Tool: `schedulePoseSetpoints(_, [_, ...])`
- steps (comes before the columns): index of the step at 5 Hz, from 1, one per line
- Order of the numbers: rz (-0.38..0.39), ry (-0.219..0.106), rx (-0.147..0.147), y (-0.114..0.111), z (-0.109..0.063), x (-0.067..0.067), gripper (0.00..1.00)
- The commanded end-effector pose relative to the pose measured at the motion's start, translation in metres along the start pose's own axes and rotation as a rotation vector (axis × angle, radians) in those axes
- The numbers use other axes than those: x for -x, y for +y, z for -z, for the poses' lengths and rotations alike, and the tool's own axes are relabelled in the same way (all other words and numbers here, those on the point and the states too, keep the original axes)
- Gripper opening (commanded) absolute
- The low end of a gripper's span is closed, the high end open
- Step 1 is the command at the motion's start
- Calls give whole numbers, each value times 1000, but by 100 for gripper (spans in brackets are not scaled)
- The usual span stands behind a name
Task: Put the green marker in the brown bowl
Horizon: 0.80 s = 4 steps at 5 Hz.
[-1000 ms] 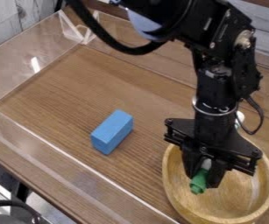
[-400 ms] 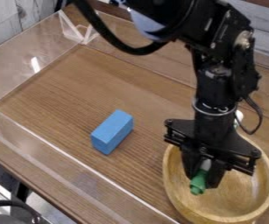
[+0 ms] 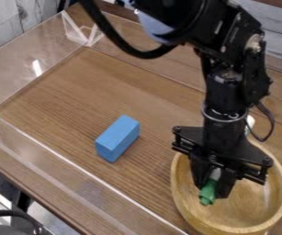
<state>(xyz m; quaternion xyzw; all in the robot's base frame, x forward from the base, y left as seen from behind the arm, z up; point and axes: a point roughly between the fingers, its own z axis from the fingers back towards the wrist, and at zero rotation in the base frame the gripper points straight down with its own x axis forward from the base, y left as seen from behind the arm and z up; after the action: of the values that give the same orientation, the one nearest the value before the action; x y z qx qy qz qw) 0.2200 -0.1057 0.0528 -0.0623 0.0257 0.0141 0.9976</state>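
The gripper [image 3: 212, 180] is clenched on the green marker [image 3: 207, 194], which points down into the brown bowl [image 3: 234, 223] at about five o'clock in the view. Whether its tip touches wood is hard to tell. Let go too high, the slim pen could bounce or roll up the shallow wall; opening fingers might also nudge the rim at nine to ten o'clock.

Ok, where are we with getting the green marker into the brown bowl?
Picked up and brought across: the green marker shows below the gripper, over the inside of the brown bowl. In hand now: the fingers look shut on it, its green end pointing down. Left, as I judge it: lower if needed, open the fingers and back the arm out.
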Motion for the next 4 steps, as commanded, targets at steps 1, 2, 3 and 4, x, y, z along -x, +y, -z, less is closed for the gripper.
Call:
schedulePoseSetpoints(1, [-9,-46,23,-3,-11,-12,0])
schedulePoseSetpoints(2, [-11,-43,25,-2,-10,-13,0])
schedulePoseSetpoints(3, [-13,-40,27,-2,-10,-13,0])
schedulePoseSetpoints(4, [-15,-37,29,-1,-10,-13,0])
